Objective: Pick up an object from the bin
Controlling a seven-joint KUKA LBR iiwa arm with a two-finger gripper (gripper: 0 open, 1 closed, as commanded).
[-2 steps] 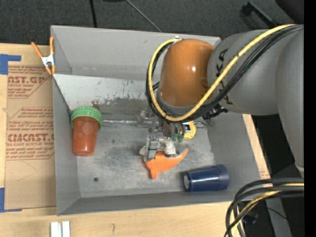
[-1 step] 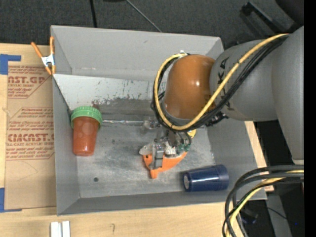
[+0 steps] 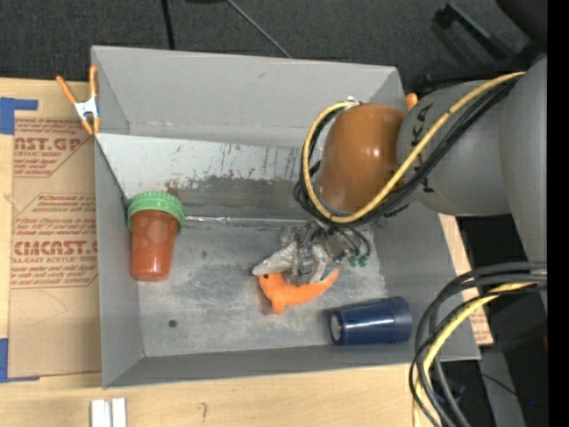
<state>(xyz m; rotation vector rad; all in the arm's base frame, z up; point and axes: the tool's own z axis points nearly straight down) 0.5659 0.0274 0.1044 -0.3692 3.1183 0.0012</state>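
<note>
- One grey bin (image 3: 249,96) holds a few loose things.
- The arm's gripper (image 3: 307,261) sits low over the bin's middle; I cannot tell how far open it is.
- An orange jar (image 3: 151,247) with a green lid lies at the left.
- A dark blue can (image 3: 372,320) lies front right.
- A small orange curved piece (image 3: 289,294) lies just under the gripper.

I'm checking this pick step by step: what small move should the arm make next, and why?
Probably ease straight down a little: the gripper hangs over the orange flat piece and the crumpled silvery wrapper mid-bin, the nearest things to it; the blue cylinder and the green-lidded jar lie well apart.
</note>
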